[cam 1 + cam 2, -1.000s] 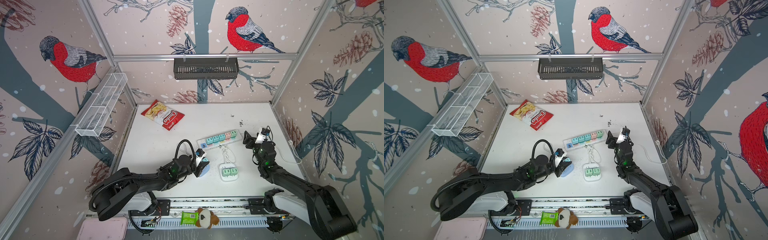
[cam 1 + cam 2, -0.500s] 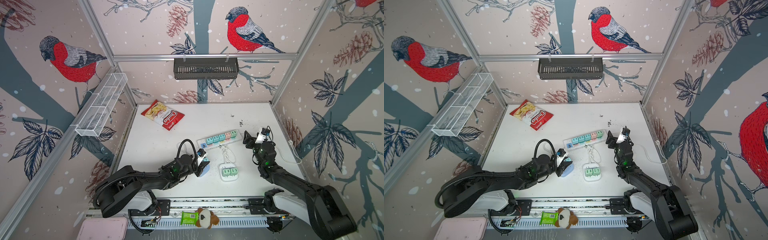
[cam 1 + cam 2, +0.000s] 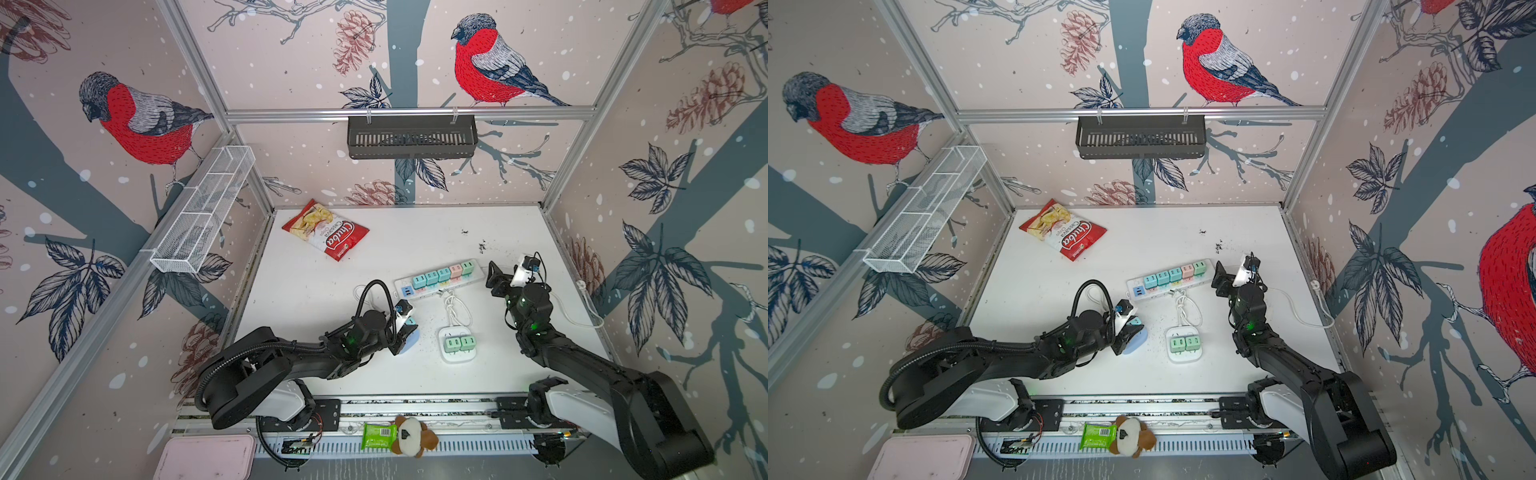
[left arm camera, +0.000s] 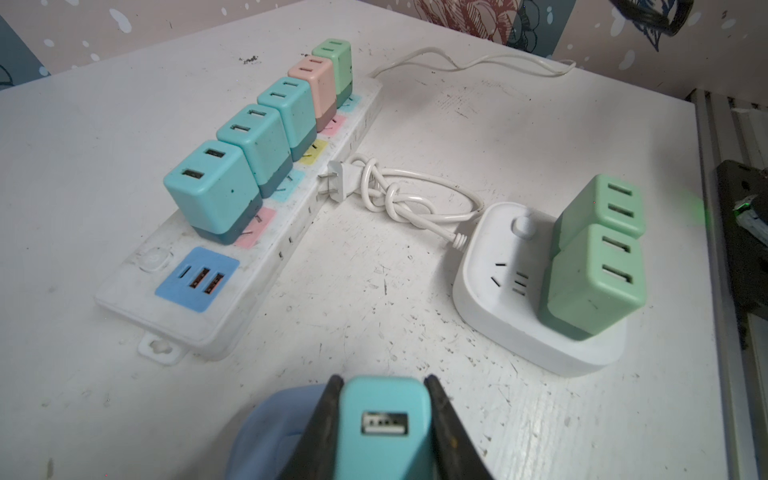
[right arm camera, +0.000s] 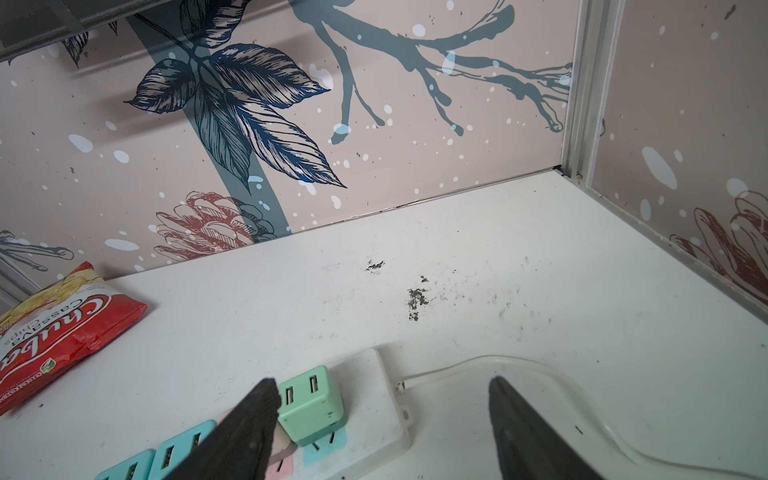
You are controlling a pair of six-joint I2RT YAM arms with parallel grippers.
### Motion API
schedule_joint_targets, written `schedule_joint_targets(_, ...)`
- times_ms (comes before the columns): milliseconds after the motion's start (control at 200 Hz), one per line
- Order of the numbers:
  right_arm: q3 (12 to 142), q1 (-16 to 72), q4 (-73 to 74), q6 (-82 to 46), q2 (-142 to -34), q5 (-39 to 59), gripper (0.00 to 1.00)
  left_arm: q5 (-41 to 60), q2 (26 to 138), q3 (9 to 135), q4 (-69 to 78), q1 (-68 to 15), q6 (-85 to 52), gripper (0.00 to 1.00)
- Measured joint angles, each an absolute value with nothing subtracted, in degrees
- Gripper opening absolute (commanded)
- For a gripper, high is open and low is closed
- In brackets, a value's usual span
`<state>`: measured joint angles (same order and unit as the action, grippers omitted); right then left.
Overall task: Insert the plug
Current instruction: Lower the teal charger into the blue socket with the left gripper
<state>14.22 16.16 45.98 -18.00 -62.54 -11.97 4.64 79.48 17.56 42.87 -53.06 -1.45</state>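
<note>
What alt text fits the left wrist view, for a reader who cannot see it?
The left end effector holds a teal USB charger in the foreground, port facing the camera. Beyond it on the white table lie a long power strip with five chargers plugged in and a small white socket block with two green chargers.
</note>
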Motion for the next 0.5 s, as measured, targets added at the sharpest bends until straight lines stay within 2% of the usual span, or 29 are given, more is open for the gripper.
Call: schedule_joint_targets(500,14.2,16.2,46.0,-18.0,-62.4,-12.0,0.79,3.0,84.1,17.4,48.9,-53.2,-0.6,0.00)
